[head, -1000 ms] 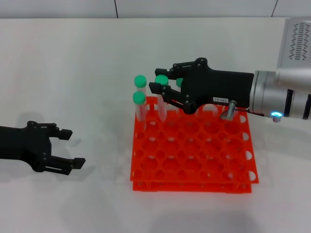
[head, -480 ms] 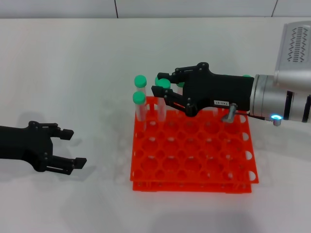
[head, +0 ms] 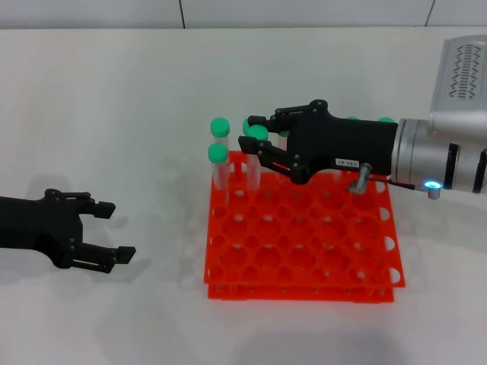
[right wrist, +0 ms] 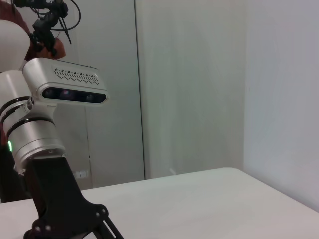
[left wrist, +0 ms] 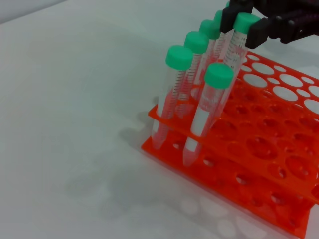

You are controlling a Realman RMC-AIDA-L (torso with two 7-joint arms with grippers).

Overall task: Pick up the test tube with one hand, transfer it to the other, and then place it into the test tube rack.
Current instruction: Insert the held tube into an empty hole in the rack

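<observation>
Right gripper [head: 255, 141], with its white label, sits over the far edge of the test tube rack [head: 304, 255], fingers pinching the green cap of the test tube [head: 256, 133], which stands upright in a far-row hole. Two other tubes [head: 218, 156] stand at its 9 o'clock. Left gripper [head: 110, 232] hovers over the table [head: 114, 99], well apart at 8 o'clock, fingers spread, empty.

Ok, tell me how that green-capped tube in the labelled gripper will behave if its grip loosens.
The test tube looks smooth, so it would probably slip through the right gripper. Its tapered tip may guide it into the test tube rack. It seems light and rigid.
</observation>
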